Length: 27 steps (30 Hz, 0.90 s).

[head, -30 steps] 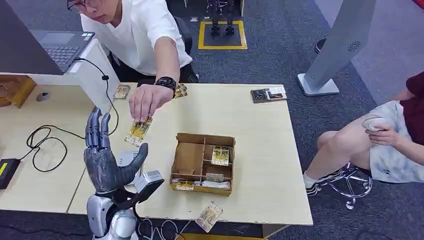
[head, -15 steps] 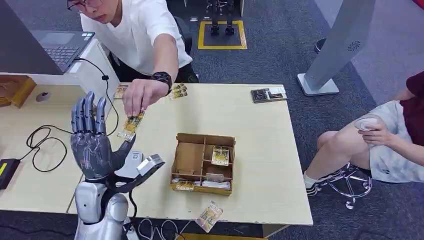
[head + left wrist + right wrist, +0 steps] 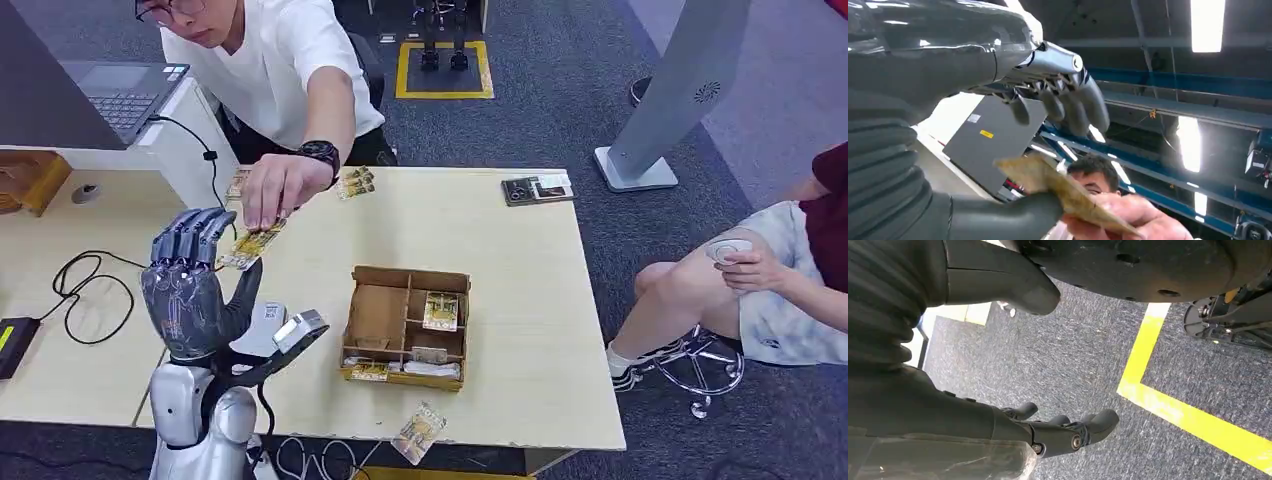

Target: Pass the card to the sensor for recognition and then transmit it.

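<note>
Since half a second ago, our left hand (image 3: 192, 290) has curled its fingers (image 3: 1075, 107) forward over the card (image 3: 247, 246), where before they stood straight up; the person's hand (image 3: 277, 192) has barely shifted. We see the card pinched at its far end by that person, its near end lying between our bent fingers and our thumb (image 3: 1013, 215). From the left wrist view the card (image 3: 1063, 192) rests on the thumb while the fingers hang apart above it, so we hold nothing yet and the hand is closing around it. Our right hand (image 3: 1068, 432) hangs above grey carpet and a yellow floor line (image 3: 1168, 405), fingers loosely apart and empty. On the wooden table (image 3: 500, 250) sits a compartmented cardboard box (image 3: 405, 326) with cards inside, and a small sensor unit (image 3: 298, 329) is mounted on our left wrist.
</note>
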Motion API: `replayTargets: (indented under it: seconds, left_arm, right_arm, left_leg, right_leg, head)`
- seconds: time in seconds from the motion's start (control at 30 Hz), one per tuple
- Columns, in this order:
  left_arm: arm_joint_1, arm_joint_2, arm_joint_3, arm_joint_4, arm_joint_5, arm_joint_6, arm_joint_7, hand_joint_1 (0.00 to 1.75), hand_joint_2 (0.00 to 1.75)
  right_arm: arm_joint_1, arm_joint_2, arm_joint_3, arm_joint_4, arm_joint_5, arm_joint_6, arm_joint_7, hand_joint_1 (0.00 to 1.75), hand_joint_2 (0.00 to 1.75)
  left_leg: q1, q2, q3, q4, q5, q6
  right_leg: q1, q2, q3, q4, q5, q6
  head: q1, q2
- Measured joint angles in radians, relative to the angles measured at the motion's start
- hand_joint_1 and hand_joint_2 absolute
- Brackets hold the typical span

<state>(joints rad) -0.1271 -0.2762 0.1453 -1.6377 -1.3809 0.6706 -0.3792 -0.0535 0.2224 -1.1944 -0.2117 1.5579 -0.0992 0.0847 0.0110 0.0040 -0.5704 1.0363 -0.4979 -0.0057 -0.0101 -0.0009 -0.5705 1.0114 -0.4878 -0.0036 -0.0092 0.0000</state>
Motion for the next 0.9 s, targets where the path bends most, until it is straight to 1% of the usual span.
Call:
replayTargets:
  seconds: [0.27,0.4,0.73,0.83,0.9]
  left_arm:
    - [-0.001,0.000,0.000,0.006,0.022,0.000,-0.009,1.75,1.75]
    - [-0.003,0.000,0.000,0.021,0.017,0.000,0.010,1.75,1.75]
    - [-0.006,-0.001,-0.003,0.047,0.038,0.000,0.021,1.75,1.75]
    - [-0.008,-0.002,-0.005,0.062,0.115,0.000,0.011,1.75,1.75]
    - [-0.015,-0.003,-0.014,0.097,0.277,0.000,-0.016,1.75,1.75]
  right_arm:
    - [0.000,0.000,0.000,0.000,-0.001,0.000,0.000,0.00,1.75]
    - [0.000,0.000,0.000,0.000,-0.003,-0.001,0.000,0.00,1.75]
    - [0.000,0.000,0.000,0.000,-0.003,-0.005,-0.001,0.00,1.75]
    - [0.000,0.000,0.000,0.001,-0.008,-0.006,-0.002,0.00,1.75]
    - [0.000,0.000,0.000,0.001,-0.016,-0.012,-0.002,0.00,1.75]
  left_leg:
    - [0.000,0.000,0.000,0.000,0.000,0.000]
    - [0.000,0.000,0.000,0.000,0.000,0.000]
    - [0.000,0.000,0.000,0.000,0.000,0.000]
    - [0.000,0.000,0.000,0.000,0.000,0.000]
    - [0.000,0.000,0.000,0.000,0.000,0.000]
  right_leg:
    - [0.000,0.000,0.000,0.000,0.000,0.000]
    - [0.000,0.000,0.000,0.000,0.000,0.000]
    - [0.000,0.000,0.000,0.000,0.000,0.000]
    - [0.000,0.000,0.000,0.000,0.000,0.000]
    - [0.000,0.000,0.000,0.000,0.000,0.000]
  head:
    - [0.000,0.000]
    - [0.000,0.000]
    - [0.000,0.000]
    - [0.000,0.000]
    - [0.000,0.000]
